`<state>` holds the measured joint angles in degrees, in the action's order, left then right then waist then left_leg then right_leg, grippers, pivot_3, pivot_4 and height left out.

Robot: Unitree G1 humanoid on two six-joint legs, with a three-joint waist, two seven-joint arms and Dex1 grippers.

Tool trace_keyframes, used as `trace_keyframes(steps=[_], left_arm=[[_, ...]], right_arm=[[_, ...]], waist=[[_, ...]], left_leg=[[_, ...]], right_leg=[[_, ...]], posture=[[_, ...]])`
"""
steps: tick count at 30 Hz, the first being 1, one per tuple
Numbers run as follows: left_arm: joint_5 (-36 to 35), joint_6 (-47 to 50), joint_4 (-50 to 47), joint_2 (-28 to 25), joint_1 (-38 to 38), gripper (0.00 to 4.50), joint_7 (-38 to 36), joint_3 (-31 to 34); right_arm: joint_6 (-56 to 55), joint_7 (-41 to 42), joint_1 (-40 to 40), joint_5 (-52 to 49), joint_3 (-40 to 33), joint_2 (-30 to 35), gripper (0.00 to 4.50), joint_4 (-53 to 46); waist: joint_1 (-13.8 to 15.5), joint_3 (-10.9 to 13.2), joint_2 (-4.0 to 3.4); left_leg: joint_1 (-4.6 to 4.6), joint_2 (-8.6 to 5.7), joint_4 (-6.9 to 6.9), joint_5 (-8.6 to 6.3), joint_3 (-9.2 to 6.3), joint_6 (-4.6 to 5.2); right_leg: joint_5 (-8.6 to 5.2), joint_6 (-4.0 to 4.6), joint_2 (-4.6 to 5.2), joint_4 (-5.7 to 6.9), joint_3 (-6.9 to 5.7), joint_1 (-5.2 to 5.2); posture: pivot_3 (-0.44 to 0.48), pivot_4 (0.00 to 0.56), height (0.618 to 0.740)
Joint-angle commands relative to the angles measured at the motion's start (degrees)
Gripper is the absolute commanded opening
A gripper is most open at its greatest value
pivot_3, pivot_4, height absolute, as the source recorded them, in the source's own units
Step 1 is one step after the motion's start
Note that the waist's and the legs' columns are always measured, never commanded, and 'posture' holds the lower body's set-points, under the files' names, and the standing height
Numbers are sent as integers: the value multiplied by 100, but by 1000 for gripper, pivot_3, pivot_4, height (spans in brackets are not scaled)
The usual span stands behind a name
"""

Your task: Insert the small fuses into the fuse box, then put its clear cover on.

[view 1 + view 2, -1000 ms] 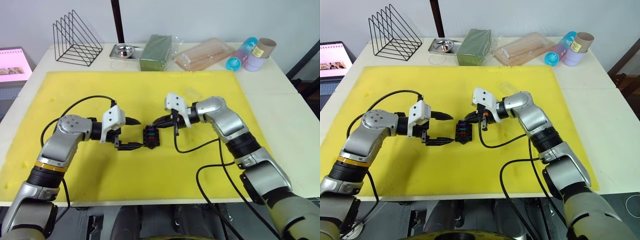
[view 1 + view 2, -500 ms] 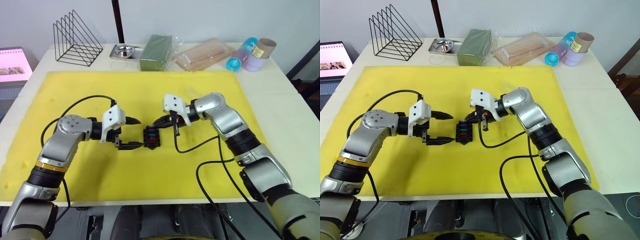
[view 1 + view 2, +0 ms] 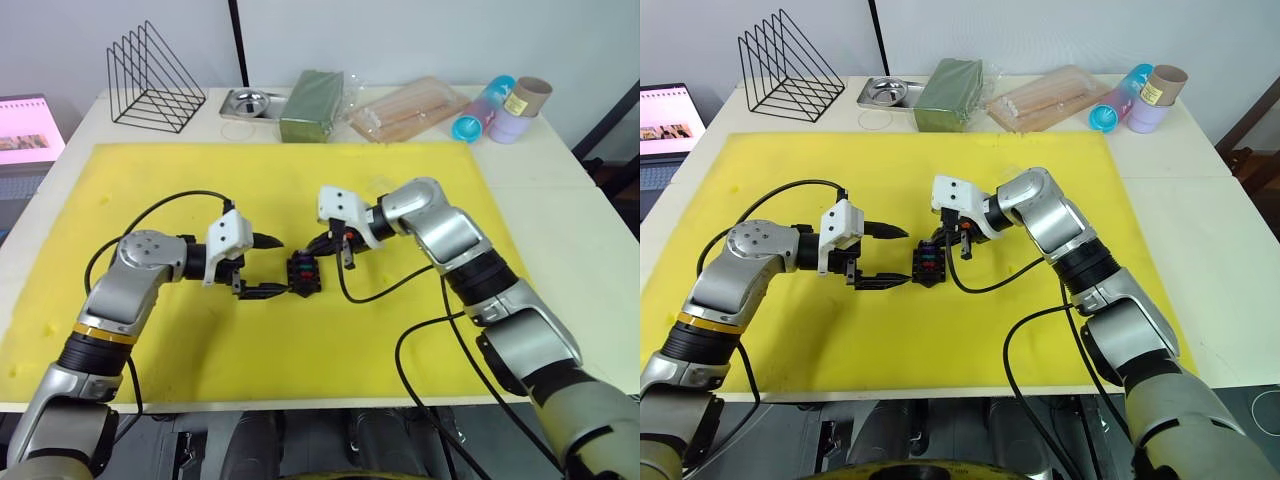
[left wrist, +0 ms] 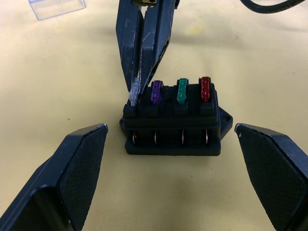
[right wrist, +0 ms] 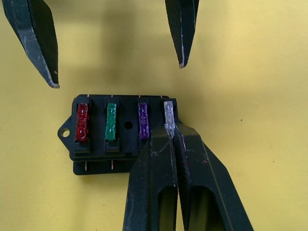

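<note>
The fuse box (image 3: 302,273) sits near the middle of the frame on the yellow mat (image 3: 290,330) that covers most of the table (image 3: 570,215). Three fuses are seated in a row along its top: a red fuse (image 5: 82,122) at one end, then a green fuse (image 5: 111,121), then a purple fuse (image 5: 143,121). The fourth, a pale greyish fuse (image 5: 168,114), stands in the last slot at the other end, higher than its neighbours and leaning a little.

The right claw (image 5: 171,132) reaches in from the right of the frame, and its two black fingers are pressed together on that pale fuse, pinching it at the top edge of the block. The left claw (image 3: 262,267) comes from the left of the frame with its fingers spread wide apart. One finger (image 3: 265,291) lies low beside the left end of the fuse box, the other (image 3: 266,240) points above it, and neither grips anything.

The clear cover (image 4: 57,7) lies on the mat beyond the fuse box, well apart from it, behind the right arm's wrist.

Along the top of the frame, off the mat, are a black wire rack (image 3: 155,80), a small metal tray (image 3: 247,102), a green block (image 3: 313,102), a clear bag of wooden sticks (image 3: 408,108) and some tubes (image 3: 510,105).
</note>
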<state>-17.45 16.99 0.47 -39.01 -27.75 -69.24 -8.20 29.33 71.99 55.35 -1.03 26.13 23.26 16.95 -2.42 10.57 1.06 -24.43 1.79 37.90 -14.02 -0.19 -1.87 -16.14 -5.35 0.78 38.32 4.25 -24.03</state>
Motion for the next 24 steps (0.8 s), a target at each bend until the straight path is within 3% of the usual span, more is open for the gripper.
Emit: trace_keyframes(steps=[1,21,24], left_arm=[[-27,-59,-168,11,-31,4500,28,74],[-31,-66,-183,-42,32,4500,9,90],[-28,-77,-171,-41,26,4500,1,88]], right_arm=[[154,83,25,72,187,-99,34,-32],[237,64,304,-2,-68,-58,34,-137],[253,65,299,-4,-69,-44,724,-173]], waist=[[-3,0,0],[-6,0,0],[-5,0,0]], left_leg=[[0,0,0,0,0,0],[0,0,0,0,0,0],[0,0,0,0,0,0]], right_leg=[[0,0,0,0,0,0],[0,0,0,1,0,-1],[0,0,0,1,0,-1]], posture=[[0,150,740],[0,150,740],[0,150,740]])
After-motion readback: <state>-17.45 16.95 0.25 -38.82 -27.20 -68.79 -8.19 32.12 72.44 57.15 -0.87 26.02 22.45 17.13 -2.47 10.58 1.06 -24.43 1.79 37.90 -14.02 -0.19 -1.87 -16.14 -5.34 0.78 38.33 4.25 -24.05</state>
